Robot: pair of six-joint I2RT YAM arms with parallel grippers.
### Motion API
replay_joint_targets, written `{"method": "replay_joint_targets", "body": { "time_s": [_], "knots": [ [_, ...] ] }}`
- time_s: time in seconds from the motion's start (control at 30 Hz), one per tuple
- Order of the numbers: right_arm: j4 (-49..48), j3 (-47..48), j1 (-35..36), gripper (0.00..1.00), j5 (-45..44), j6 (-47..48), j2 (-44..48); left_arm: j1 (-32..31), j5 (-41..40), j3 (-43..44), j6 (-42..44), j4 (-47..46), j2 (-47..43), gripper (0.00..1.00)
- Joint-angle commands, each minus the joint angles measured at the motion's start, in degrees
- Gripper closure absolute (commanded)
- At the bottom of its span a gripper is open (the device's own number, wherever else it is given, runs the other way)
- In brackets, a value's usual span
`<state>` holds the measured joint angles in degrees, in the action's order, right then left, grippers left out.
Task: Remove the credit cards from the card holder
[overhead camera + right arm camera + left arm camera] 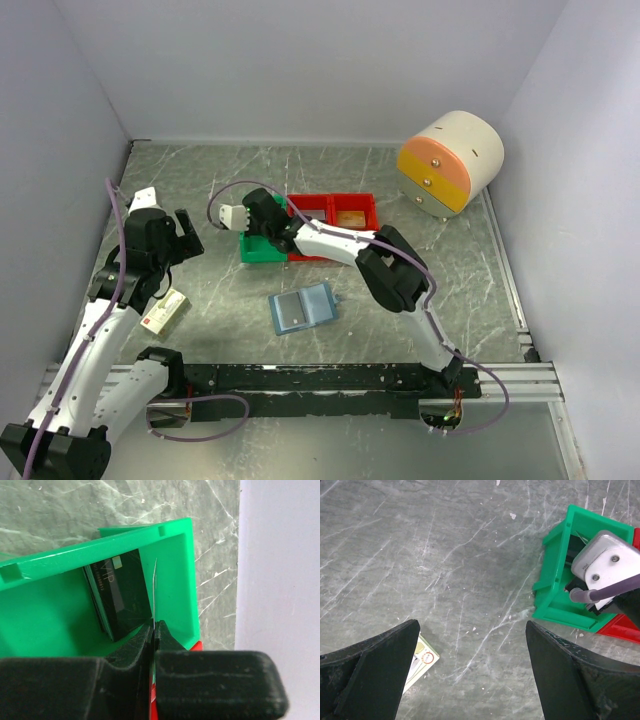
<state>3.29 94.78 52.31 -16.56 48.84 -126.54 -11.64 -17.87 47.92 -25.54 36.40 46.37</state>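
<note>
Card holder lies open on the tabletop, well apart from both arms. The right end effector reaches past it over the green bin.

Left wrist view: the left end effector gapes wide and empty, with the bin ahead to its right.

Right wrist view: the right end effector pinches a thin card, edge-on and upright, just inside the bin's wall. Dark credit cards lean beside it, so letting go looks next.
</note>
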Motion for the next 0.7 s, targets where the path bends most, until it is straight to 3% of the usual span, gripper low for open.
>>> {"method": "replay_joint_targets", "body": {
  "time_s": [0.0,0.33,0.67],
  "knots": [
    [-1.39,2.01,-1.02,1.0,0.39,2.8,-2.45,0.39,-2.6,1.12,-0.85,1.24,-0.69,0.0],
    [-0.88,3.94,-2.19,1.0,0.73,2.94,-5.06,0.48,-7.17,1.16,-2.66,2.03,-4.08,0.0],
    [-1.11,3.3,-2.22,0.97,0.97,3.94,-5.52,0.63,-6.68,1.12,-2.5,1.74,-4.33,0.0]
  ]
}}
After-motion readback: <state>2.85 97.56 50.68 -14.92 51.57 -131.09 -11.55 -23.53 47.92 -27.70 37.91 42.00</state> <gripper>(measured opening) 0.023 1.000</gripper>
